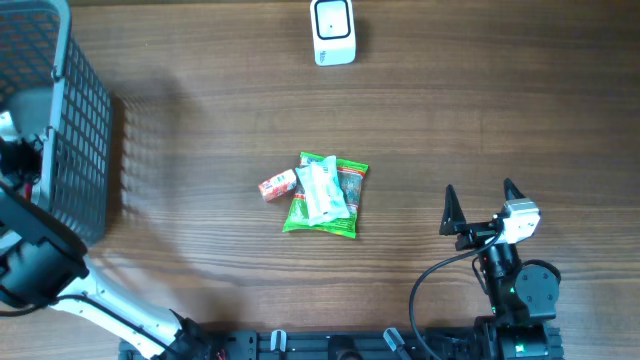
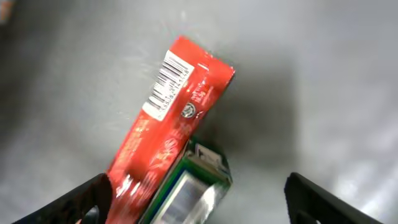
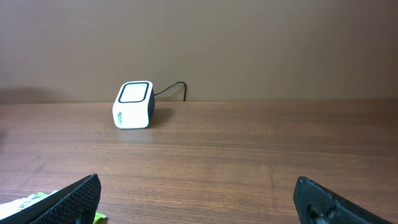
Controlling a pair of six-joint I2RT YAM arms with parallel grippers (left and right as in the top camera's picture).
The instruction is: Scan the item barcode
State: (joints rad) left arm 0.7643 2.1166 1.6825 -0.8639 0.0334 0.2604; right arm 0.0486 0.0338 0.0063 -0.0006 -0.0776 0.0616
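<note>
In the left wrist view a red box (image 2: 168,118) with a white barcode label lies tilted beside a green and silver box (image 2: 196,190) on a grey floor. My left gripper (image 2: 198,182) is open above them. Its left finger (image 2: 81,202) is beside the red box and the right finger (image 2: 329,202) stands well clear. In the overhead view that arm (image 1: 35,255) reaches over the grey mesh basket (image 1: 75,130). The white scanner (image 1: 332,32) (image 3: 134,96) stands at the table's far edge. My right gripper (image 1: 480,208) (image 3: 198,193) is open with nothing in it, near the front right.
A green snack packet (image 1: 325,200) lies mid-table with a white packet (image 1: 322,188) on top and a small red item (image 1: 278,184) at its left. A corner of the green packet (image 3: 43,198) shows by my right gripper's left finger. Bare wood lies between the packets and the scanner.
</note>
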